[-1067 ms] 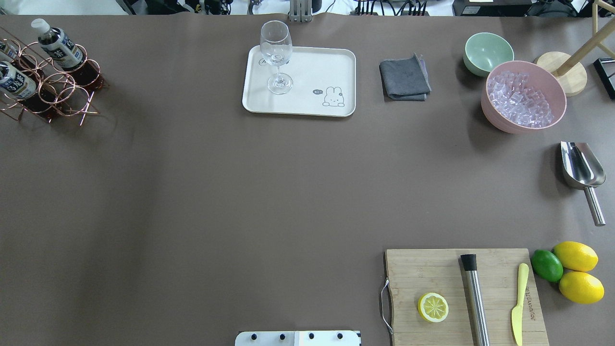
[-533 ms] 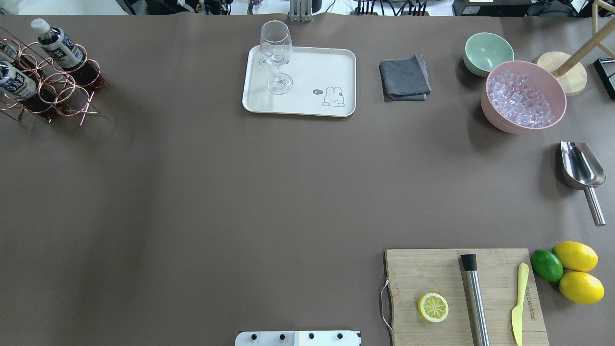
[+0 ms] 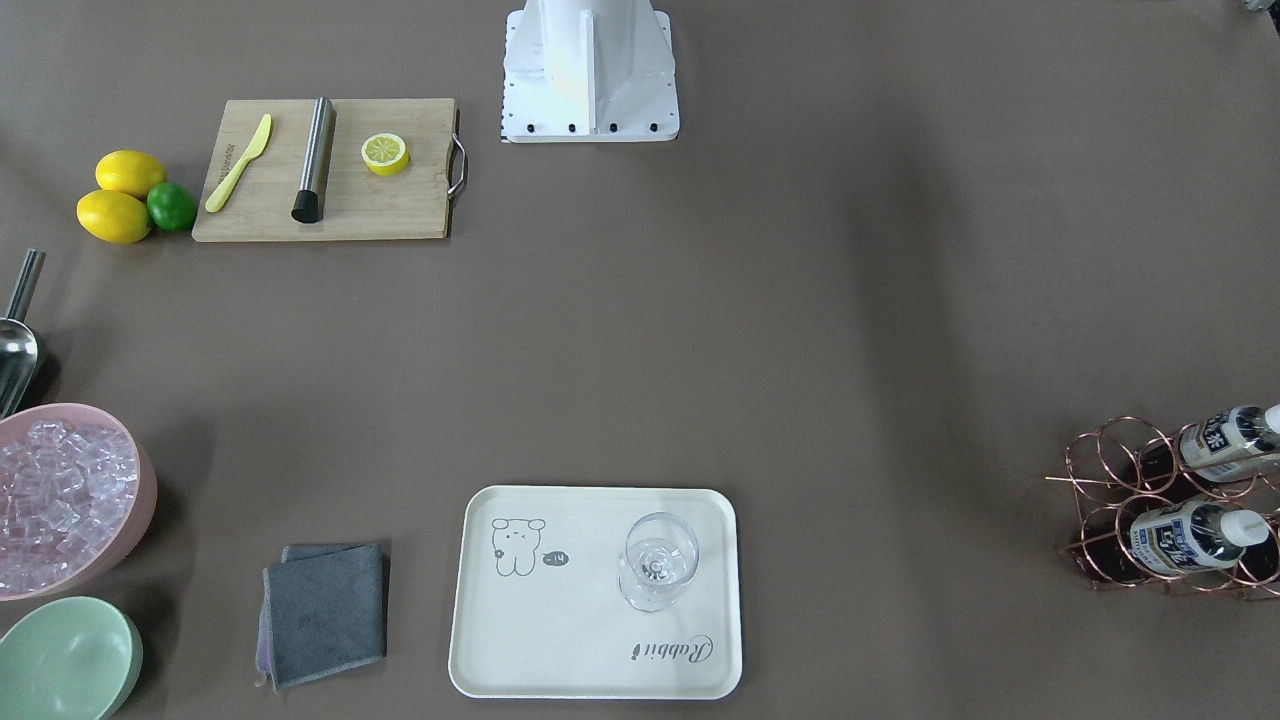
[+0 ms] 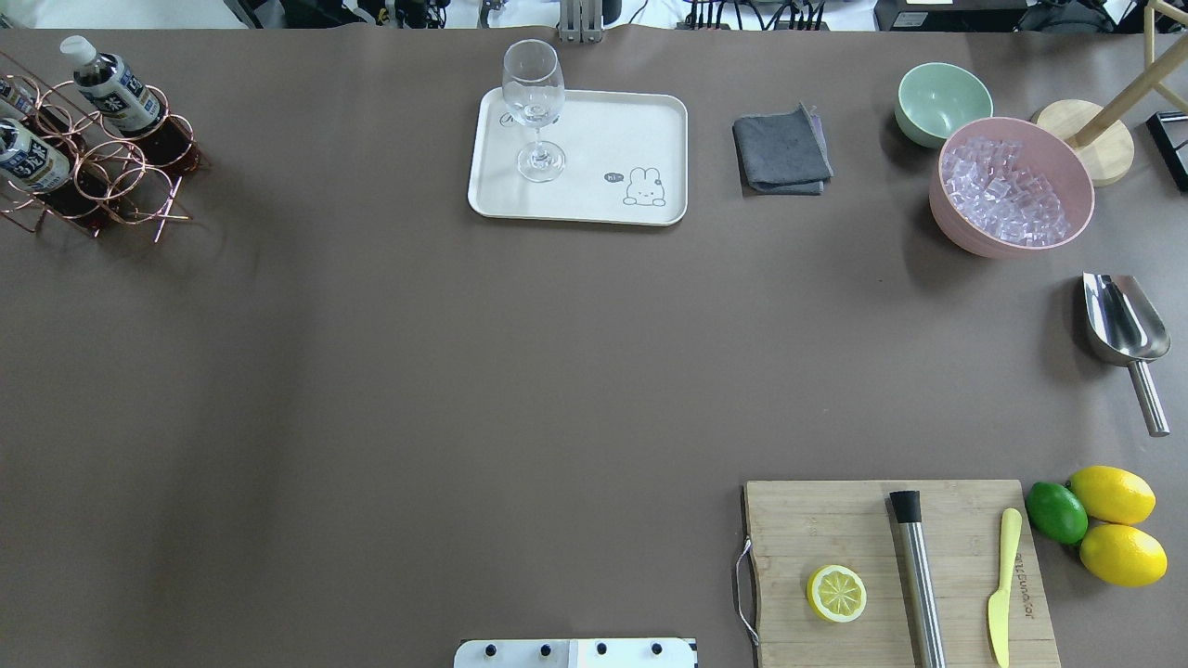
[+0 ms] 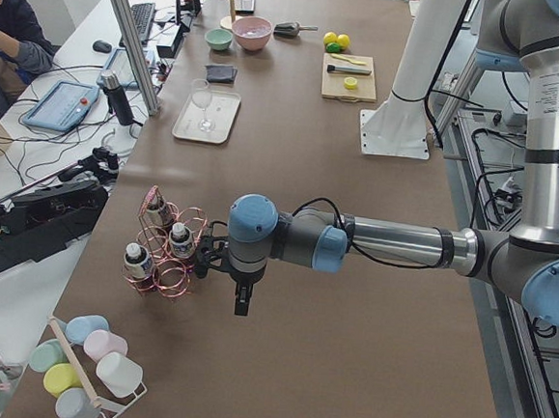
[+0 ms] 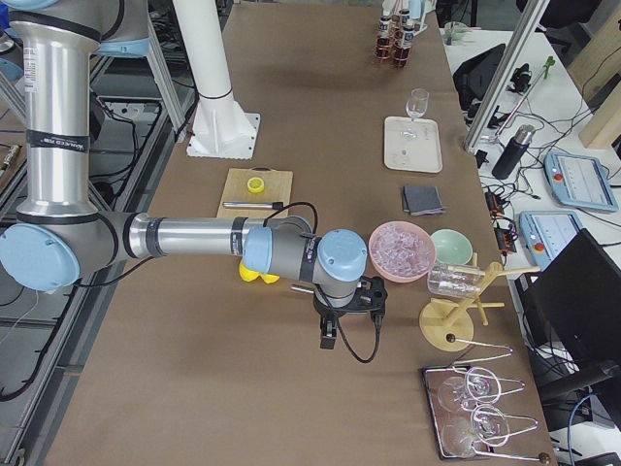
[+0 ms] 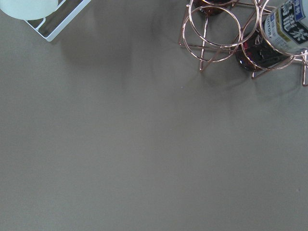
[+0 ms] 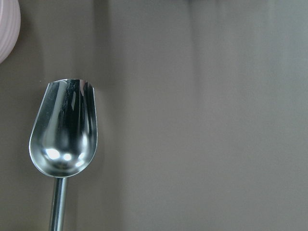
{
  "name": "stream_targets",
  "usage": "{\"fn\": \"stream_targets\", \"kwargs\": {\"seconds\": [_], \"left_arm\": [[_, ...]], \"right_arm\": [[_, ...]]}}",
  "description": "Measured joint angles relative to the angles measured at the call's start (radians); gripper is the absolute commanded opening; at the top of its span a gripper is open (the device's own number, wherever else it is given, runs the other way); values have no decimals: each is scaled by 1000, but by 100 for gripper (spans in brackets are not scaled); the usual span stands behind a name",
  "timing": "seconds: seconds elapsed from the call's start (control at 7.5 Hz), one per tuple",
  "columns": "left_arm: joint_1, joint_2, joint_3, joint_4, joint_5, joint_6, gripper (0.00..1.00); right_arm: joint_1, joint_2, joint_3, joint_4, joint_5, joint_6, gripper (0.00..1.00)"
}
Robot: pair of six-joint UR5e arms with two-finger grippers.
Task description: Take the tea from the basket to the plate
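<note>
Three tea bottles lie in the copper wire basket (image 4: 121, 181) at the table's far left; two show well in the overhead view (image 4: 111, 88) (image 4: 28, 158). The basket (image 3: 1110, 470) also shows in the front view, and in the left wrist view (image 7: 214, 24) with one tea bottle (image 7: 288, 26). The cream plate (image 4: 631, 130) sits at the far middle with a wine glass (image 4: 534, 102) on it. My left gripper (image 5: 243, 308) hangs beside the basket (image 5: 173, 268); I cannot tell if it is open. My right gripper (image 6: 327, 340) hangs beyond the pink bowl; I cannot tell its state.
A grey cloth (image 4: 782, 148), a mint bowl (image 4: 942, 100) and a pink bowl of ice (image 4: 1012, 186) lie right of the plate. A metal scoop (image 4: 1123, 325) lies at the right edge. A cutting board (image 4: 891, 566) with a lemon half, muddler and knife is near right.
</note>
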Motion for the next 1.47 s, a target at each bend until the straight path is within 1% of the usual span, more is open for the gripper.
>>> {"fn": "stream_targets", "kwargs": {"seconds": [1.47], "left_arm": [[4,-4,-10,-28,-6,1,98]], "right_arm": [[-1,0,0,0,0,0,100]]}}
